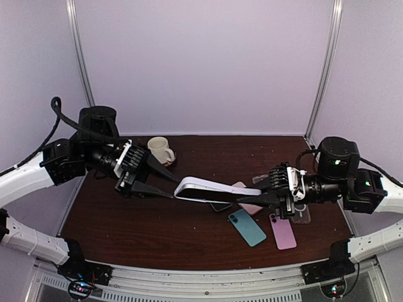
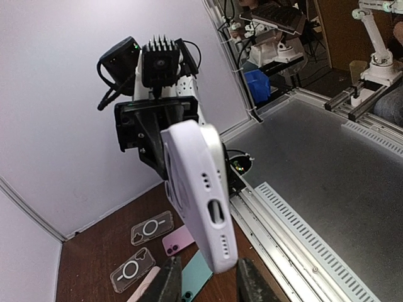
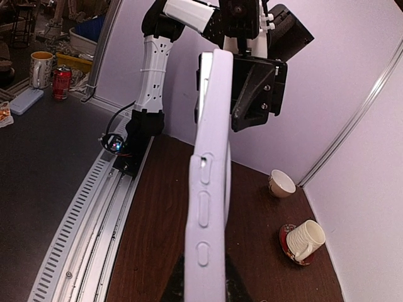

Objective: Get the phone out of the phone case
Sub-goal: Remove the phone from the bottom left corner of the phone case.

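A pale lavender phone case [image 1: 214,189] hangs level above the table between my two arms. My right gripper [image 1: 263,196] is shut on its right end; in the right wrist view the case [image 3: 209,207] stands edge-on between the dark fingers [image 3: 178,286], its side buttons showing. My left gripper [image 1: 170,185] is open, its two fingers on either side of the case's left end without touching it. In the left wrist view the bottom end of the case [image 2: 204,195], with its port cut-out, points down between the fingers [image 2: 169,282]. The phone is inside the case, its black screen showing.
On the table below lie a teal phone [image 1: 247,226], a pink phone [image 1: 283,231], a clear case [image 1: 301,212] and a pinkish case [image 1: 249,204]. A cream mug [image 1: 160,150] stands at the back left. A ribbed white cup on a red saucer [image 3: 302,239] shows in the right wrist view.
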Controlling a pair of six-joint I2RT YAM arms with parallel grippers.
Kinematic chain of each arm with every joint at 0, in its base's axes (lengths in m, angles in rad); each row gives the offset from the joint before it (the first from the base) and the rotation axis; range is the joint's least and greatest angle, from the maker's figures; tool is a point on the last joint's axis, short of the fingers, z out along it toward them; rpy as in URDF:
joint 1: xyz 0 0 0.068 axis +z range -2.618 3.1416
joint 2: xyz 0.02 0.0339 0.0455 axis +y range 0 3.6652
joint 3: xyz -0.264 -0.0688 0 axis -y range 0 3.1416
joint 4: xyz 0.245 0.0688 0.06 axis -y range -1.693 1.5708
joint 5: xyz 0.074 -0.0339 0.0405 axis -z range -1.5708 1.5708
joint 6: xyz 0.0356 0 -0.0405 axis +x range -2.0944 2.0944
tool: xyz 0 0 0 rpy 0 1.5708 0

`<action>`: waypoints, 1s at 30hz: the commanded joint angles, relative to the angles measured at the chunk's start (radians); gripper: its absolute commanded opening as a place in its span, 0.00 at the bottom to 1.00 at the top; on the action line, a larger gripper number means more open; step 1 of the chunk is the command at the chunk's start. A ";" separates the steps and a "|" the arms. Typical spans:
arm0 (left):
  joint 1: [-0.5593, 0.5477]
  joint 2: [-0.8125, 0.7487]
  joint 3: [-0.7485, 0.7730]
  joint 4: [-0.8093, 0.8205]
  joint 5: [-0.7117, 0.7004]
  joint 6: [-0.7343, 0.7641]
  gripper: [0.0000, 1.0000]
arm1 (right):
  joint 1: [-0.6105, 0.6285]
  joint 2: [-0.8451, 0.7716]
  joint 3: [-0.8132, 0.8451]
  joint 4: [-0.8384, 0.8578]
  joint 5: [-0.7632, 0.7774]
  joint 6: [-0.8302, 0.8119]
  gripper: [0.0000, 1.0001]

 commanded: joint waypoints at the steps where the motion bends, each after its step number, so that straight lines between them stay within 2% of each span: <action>1: -0.013 0.008 0.008 0.043 0.037 -0.014 0.30 | -0.005 -0.005 0.039 0.109 -0.028 0.023 0.00; 15: -0.025 0.022 0.010 0.023 0.054 -0.004 0.27 | -0.007 0.011 0.050 0.118 -0.028 0.018 0.00; 21: -0.026 0.029 0.012 0.022 0.062 -0.004 0.18 | -0.008 0.018 0.051 0.116 -0.057 0.019 0.00; 30: -0.031 0.033 0.022 -0.003 0.100 -0.004 0.14 | -0.100 0.066 0.111 0.005 -0.303 0.040 0.00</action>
